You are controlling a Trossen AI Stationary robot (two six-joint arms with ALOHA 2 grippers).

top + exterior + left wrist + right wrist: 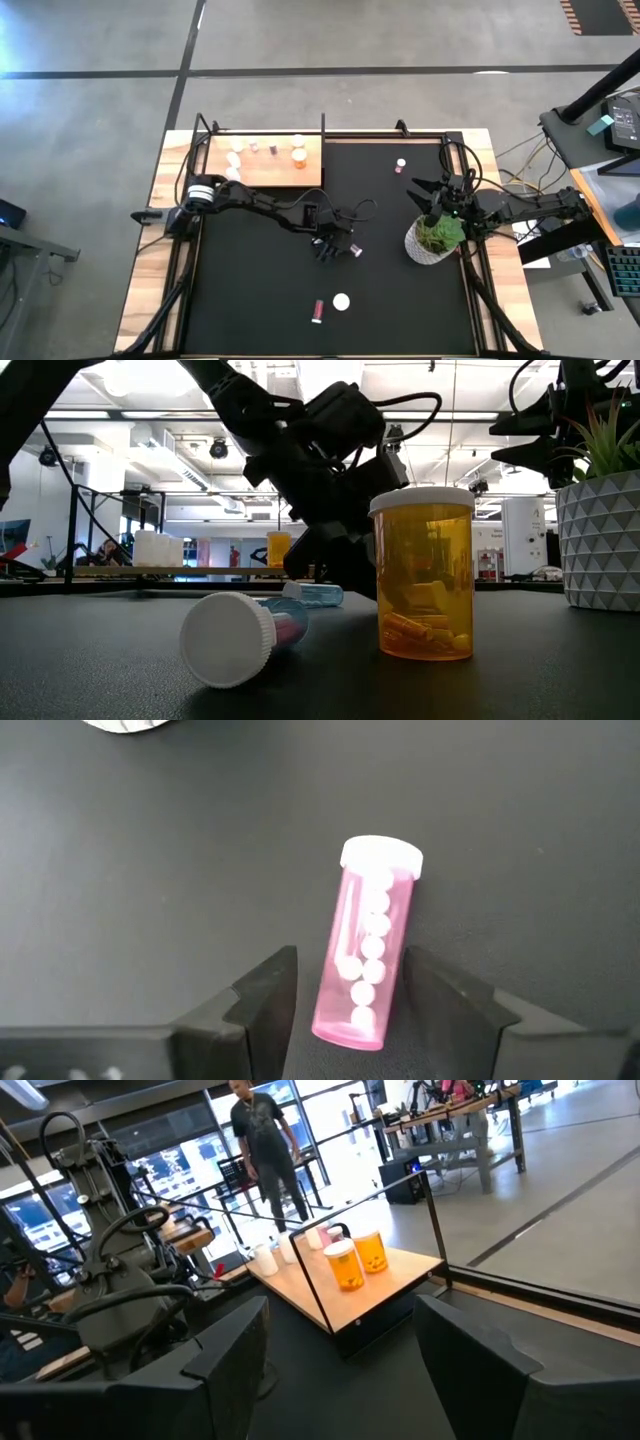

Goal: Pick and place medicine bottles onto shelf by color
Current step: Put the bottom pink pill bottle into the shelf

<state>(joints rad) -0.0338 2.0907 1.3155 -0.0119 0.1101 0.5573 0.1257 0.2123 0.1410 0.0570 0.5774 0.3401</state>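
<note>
The left gripper (345, 990) is low over the middle of the black desk (260, 300), its fingers (270, 985) set on either side of a pink medicine bottle (367, 952) that lies on its side, white cap pointing away from the wrist. The bottle holds a column of white pills. In the left wrist view the fingers stand just beside the lower half of the bottle, and I cannot tell whether they press it or only flank it.

The right gripper (340, 1340) hangs near the white pot with a green plant (432, 240) at the right side of the desk, fingers spread and holding nothing.

The light-wood shelf (270, 170) sits at the far left corner of the desk, with several bottles standing on it, among them two orange ones (355, 1260) and some white ones (235, 160).

Loose on the desk: a small bottle (401, 165) near the far edge, an upright orange bottle (422, 575) and a capped bottle on its side (245, 635) near the front, and a bluish bottle (315, 594) lying farther back.

A person (262, 1140) stands in the room beyond the shelf.
</note>
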